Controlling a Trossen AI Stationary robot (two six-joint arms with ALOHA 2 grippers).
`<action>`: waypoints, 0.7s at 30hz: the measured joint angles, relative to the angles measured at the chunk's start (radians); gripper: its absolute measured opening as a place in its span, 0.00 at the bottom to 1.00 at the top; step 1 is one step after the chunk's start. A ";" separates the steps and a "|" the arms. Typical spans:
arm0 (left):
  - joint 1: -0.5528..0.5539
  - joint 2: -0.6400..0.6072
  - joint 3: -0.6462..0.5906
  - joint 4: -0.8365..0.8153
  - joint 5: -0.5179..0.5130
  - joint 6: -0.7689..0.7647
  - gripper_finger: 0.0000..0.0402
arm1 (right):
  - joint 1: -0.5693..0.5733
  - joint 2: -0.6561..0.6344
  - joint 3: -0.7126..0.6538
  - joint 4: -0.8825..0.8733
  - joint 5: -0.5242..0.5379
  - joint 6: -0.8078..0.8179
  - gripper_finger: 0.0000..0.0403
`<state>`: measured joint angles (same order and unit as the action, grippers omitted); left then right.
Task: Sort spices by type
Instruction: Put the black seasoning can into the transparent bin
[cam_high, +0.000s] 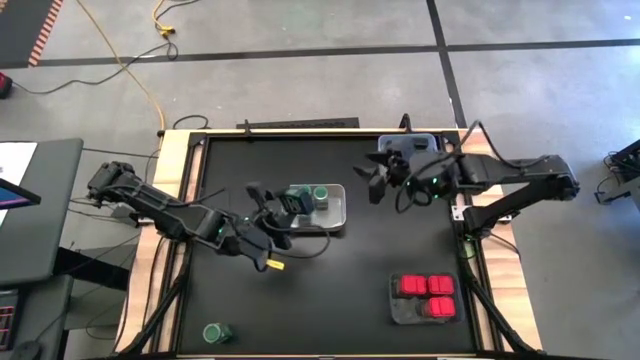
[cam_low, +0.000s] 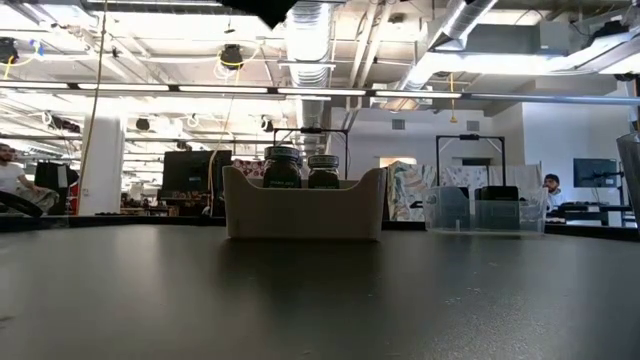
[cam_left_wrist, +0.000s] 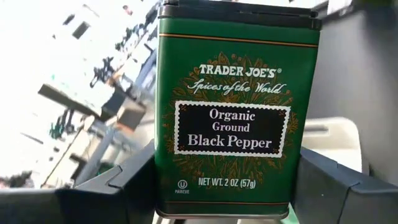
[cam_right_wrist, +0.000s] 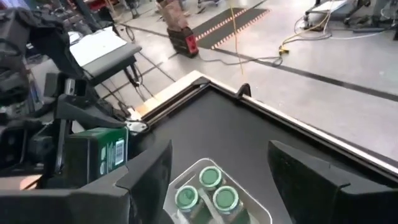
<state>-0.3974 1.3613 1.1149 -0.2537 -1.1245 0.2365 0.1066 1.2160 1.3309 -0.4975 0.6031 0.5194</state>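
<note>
While lifted, left tool (cam_left_wrist: 224, 186) clamping pepper tin (cam_left_wrist: 233, 112)

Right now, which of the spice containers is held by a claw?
The green black pepper tin, clamped in the left claw above the tray. The round green-lidded jars stand in the tray.

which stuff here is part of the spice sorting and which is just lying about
Part of the job:
- black pepper tin, held in the left gripper
- green-lidded jars in the grey tray
- red boxes in the clear tray
- lone green jar

Lying about:
- yellow cable on the floor
- right gripper, empty and open
</note>
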 joint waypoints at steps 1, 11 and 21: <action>0.006 0.000 0.000 0.040 0.013 0.041 0.69 | -0.006 0.000 0.008 -0.008 -0.010 0.000 0.72; 0.104 0.000 0.000 0.223 0.186 0.211 0.69 | 0.024 0.006 0.018 -0.047 -0.161 0.063 0.72; 0.151 0.110 0.042 0.290 0.146 0.286 0.69 | 0.063 0.155 0.104 -0.073 -0.161 0.057 0.72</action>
<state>-0.2462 1.4716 1.1573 0.0360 -0.9783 0.5220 0.1691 1.3707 1.4353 -0.5709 0.4417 0.5769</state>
